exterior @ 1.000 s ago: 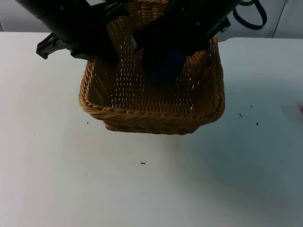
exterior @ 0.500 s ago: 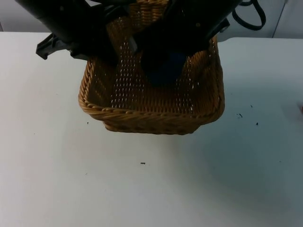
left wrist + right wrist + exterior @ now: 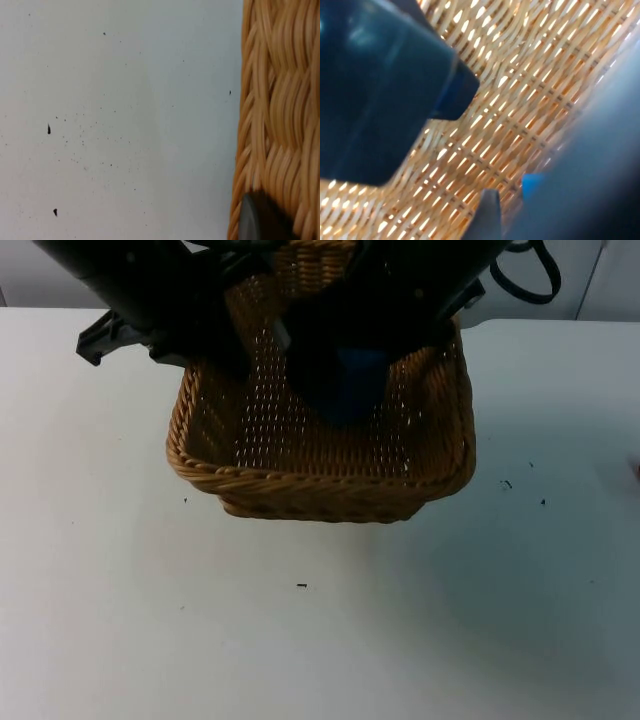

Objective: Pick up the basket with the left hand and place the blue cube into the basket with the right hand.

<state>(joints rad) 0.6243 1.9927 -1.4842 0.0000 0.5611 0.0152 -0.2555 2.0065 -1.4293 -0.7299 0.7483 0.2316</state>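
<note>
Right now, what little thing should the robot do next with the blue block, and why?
Probably open the right gripper and let go. The blue cube already hangs inside the basket, which the left gripper holds up by its rim, so it should drop onto the woven floor.

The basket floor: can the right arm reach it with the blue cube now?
Probably yes. The right gripper is already inside the open-topped basket with the blue cube, and nothing lies beneath it. The left gripper holds the rim aside.

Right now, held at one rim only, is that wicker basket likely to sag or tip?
The basket probably stays stiff: its woven walls keep their shape. Likely light, open weave. It may tilt, since the left gripper grips one side while the right gripper brings the blue cube.
</note>
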